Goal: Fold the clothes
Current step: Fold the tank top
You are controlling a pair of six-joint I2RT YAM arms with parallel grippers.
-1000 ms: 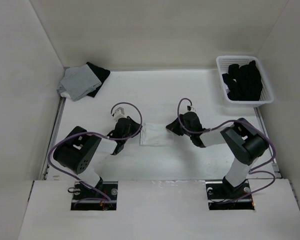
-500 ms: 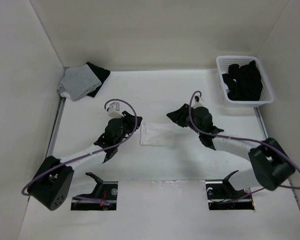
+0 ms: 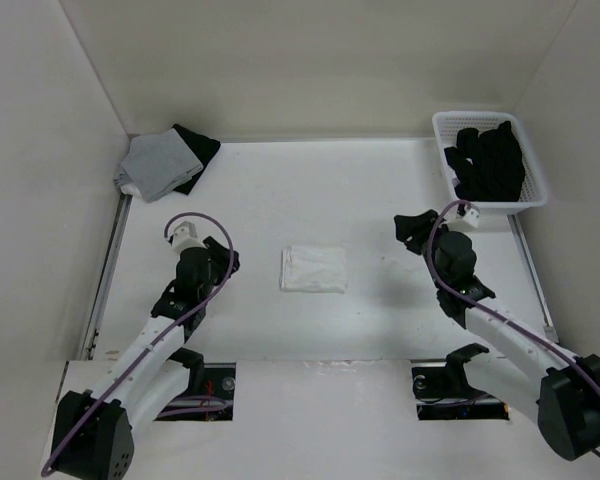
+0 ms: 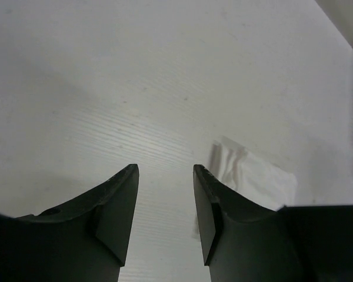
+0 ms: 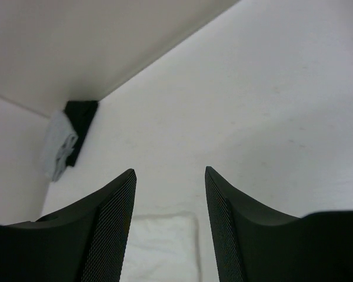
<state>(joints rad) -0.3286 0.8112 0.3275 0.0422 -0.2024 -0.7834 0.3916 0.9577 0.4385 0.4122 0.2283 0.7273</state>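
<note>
We've got left gripper (image 4: 165, 169) and right gripper (image 5: 170, 171) both partly open, empty — white garment (image 3: 313, 269) lies between them, untouched.

Grey garment (image 3: 157, 165) atop black garment (image 3: 201, 147), white basket (image 3: 495, 207) holding black clothes (image 3: 488, 160), white table (image 3: 310, 190)

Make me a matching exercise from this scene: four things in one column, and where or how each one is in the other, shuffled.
Things:
1. white garment
2. basket
3. grey garment
4. left gripper

Places or states:
A. far left corner, lying on a black garment
B. open, holding nothing
C. flat in the middle of the table
D. far right corner, holding black items

Pairs: 1-C, 2-D, 3-A, 4-B
</note>
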